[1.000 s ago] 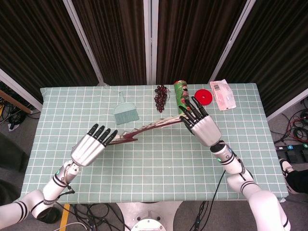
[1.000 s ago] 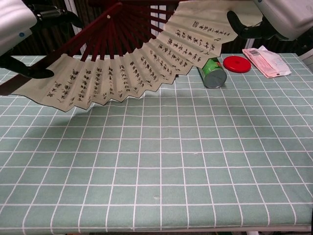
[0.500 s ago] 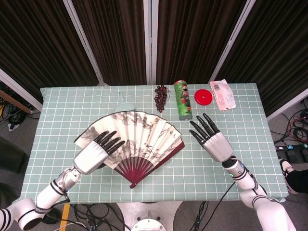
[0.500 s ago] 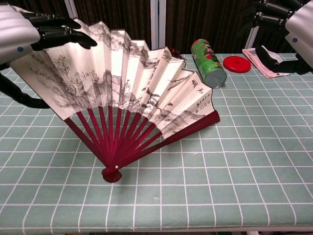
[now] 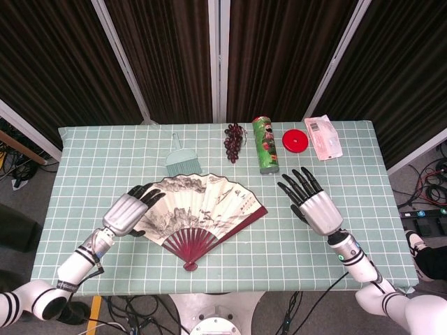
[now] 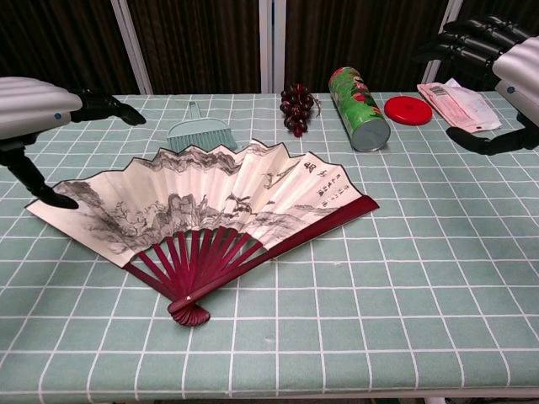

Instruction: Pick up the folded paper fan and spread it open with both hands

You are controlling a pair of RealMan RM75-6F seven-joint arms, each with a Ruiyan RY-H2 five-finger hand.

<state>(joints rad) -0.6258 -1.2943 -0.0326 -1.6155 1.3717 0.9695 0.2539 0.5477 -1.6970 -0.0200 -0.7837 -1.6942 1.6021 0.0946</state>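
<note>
The paper fan [image 5: 199, 213] lies spread open and flat on the checked green table [image 5: 230, 258], its dark red ribs meeting at a pivot near the front. In the chest view the fan [image 6: 210, 206] shows its painted landscape side. My left hand [image 5: 126, 213] hovers over the fan's left edge with fingers spread; in the chest view the left hand [image 6: 34, 97] has its thumb tip down by the fan's left corner. My right hand [image 5: 314, 206] is open to the right of the fan, apart from it; the chest view shows the right hand [image 6: 505, 63] raised.
Behind the fan lie a small teal brush [image 5: 183, 162], a bunch of dark grapes [image 5: 233, 142], a green can on its side [image 5: 265, 144], a red disc [image 5: 295, 140] and a pink packet [image 5: 323, 137]. The table's front edge runs close to the fan's pivot.
The fan came down from the air, where both hands held it, and now lies flat on the table. The right hand let go and drew back to the right; the left hand lowered.
</note>
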